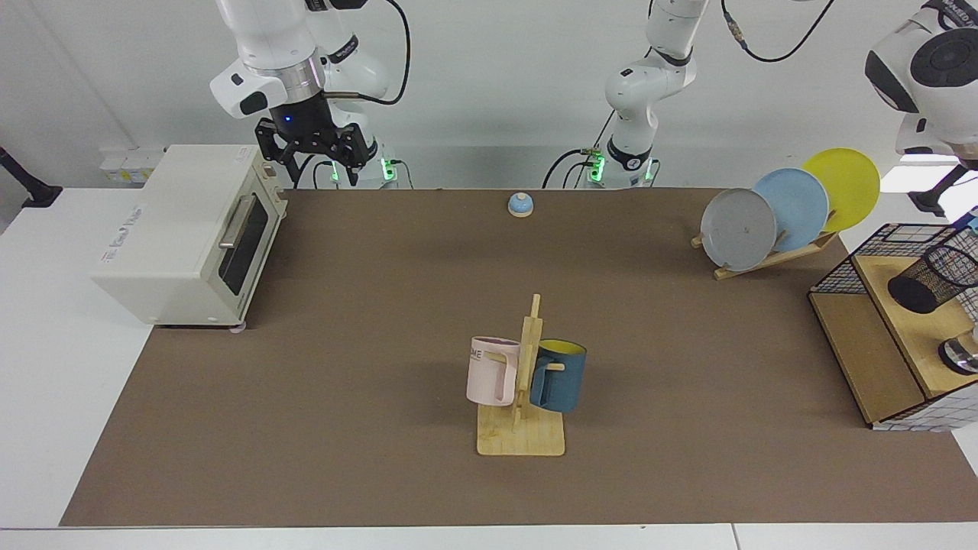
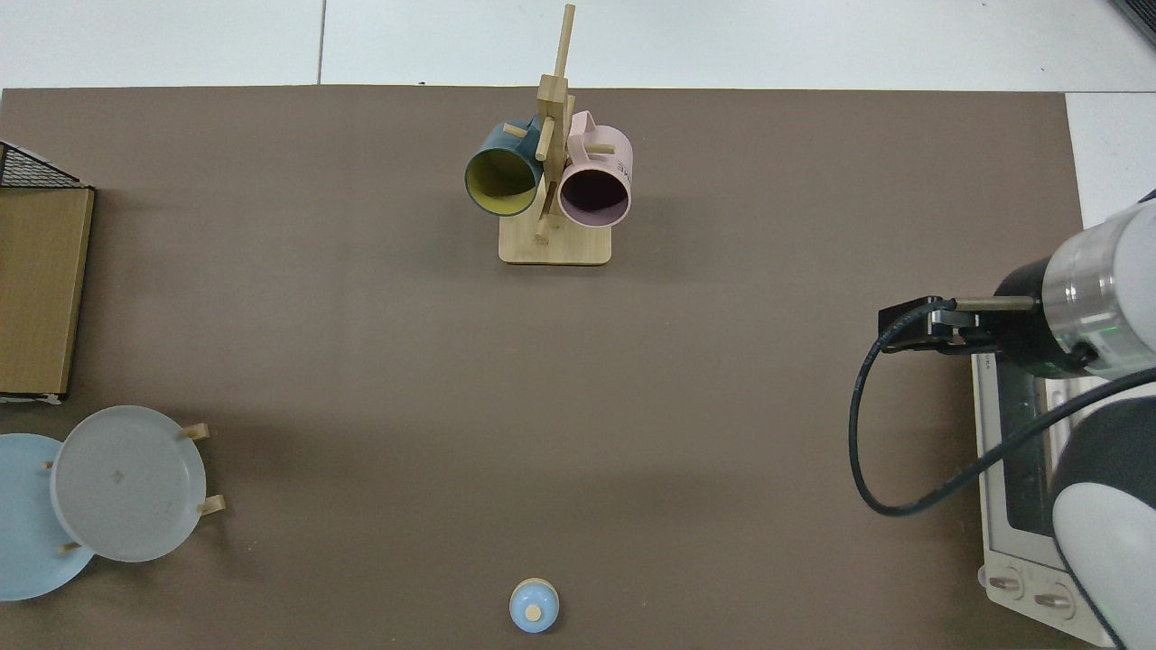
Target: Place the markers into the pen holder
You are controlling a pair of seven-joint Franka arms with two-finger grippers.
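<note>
- The mug rack (image 1: 521, 397) stands nearest, toward the bench's front edge, well apart from the work; it need not be touched.
- The pen holder (image 1: 931, 279) is seen on the wooden shelf (image 1: 909, 336) inside the wire basket (image 1: 840, 275), at the bench's end by the left arm, its mouth open.
- Just above the holder's rim, a small blue tip (image 1: 971, 221) is cut by the view's edge. It is judged to be the marker's end; the barrel is not shown.
- The left gripper (image 1: 934, 197) is seen only in part above the basket, and its state cannot be told.
- For a clean drop, the marker should be brought upright over the mouth's middle, lowered past the mesh rim, then released.
- The right gripper (image 1: 321, 164) is parked at the far edge beside the toaster oven (image 1: 183, 237), fingers apart and empty; that arm waits.
</note>
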